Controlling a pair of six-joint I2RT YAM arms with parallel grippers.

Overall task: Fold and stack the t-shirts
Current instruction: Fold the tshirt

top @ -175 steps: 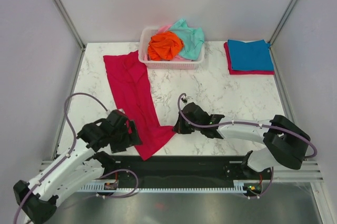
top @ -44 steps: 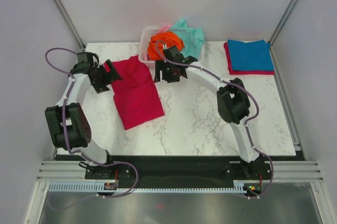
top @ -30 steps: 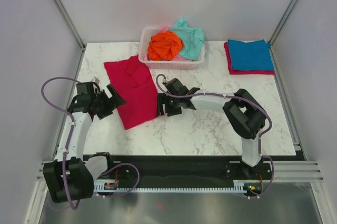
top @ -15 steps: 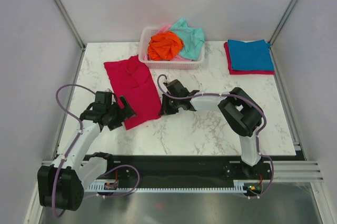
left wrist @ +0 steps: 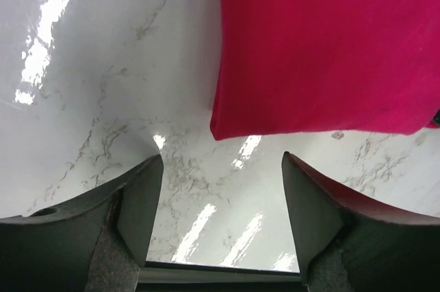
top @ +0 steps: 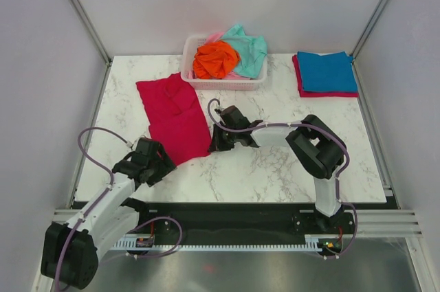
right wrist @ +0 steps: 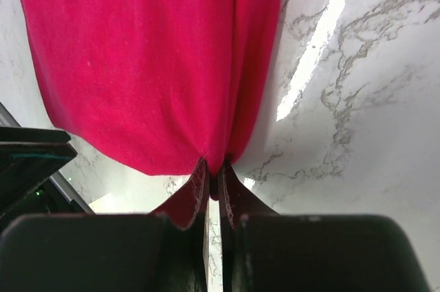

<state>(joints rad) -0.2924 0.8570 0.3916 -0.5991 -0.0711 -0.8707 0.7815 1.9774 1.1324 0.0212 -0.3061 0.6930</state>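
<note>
Right claw [right wrist: 213, 170] is pressed together on the near right corner of the red shirt [top: 175, 117], with a pinch of cloth bunched between its tips, low against the bench [top: 289, 168]. Left claw [left wrist: 221, 161] stands apart and holds nothing. In the left wrist view its two fingers [left wrist: 141, 196] straddle bare marble, and the shirt's near left corner lies just ahead of them, untouched.

The bench carries everything. On it the red shirt lies flat, folded into a narrow panel that runs from beside the basket [top: 223, 86] down towards the arms. Its near edge slants between the two claws. The white basket behind it holds a crumpled orange shirt [top: 214, 60] and a teal shirt [top: 249, 50], with a sliver of pink cloth [top: 214, 36] at the back rim. At the far right corner a blue shirt [top: 326, 71] lies folded square on a folded crimson shirt [top: 300, 91], well apart from the work.

The step in hand looks like taking hold of the near edge for a crosswise fold, and only one corner is secured. The next move probably calls for the left claw to go forward and down to the free corner and close on it. Both claws would then lift together and carry the near edge over to the far one, keeping level so the panel does not skew.
</note>
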